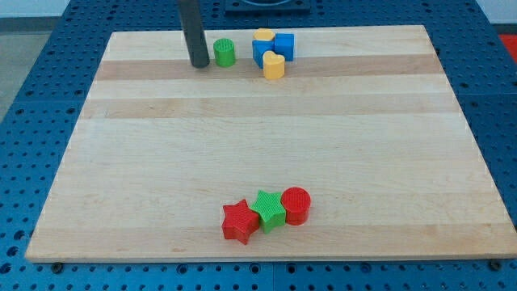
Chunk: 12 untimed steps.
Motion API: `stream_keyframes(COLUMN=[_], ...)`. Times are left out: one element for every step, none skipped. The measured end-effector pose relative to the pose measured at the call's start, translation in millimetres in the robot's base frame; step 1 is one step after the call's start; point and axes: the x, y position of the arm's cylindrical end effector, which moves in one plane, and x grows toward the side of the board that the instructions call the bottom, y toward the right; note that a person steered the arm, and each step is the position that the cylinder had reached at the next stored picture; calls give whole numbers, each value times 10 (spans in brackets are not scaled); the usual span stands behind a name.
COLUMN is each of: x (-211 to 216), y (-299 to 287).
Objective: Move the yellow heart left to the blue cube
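Yellow heart (pixel 274 65) sat at the desk's (pixel 323 145) far edge, touching the near side of a blue cube (pixel 262 52). My tip (pixel 199 65) rested just left of a green cylinder (pixel 224 53), left of the heart. No fingers existed on this rod.

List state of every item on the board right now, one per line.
my tip: down on the board, just left of the green cylinder, small gap
green cylinder: upright, alone
yellow heart: touching the front of the blue cluster
blue cube: at the view's top, packed against another blue block
yellow block: behind the cluster, shape unclear
red star, green star, red cylinder: touching in a row
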Motion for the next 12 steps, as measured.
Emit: stream_keyframes(x=[-273,-472,-239,383,719,765,661,556,459,204,-80,-113], y=[320,392,162,74,399,840,1195,1212,1212,1223,1262,1262])
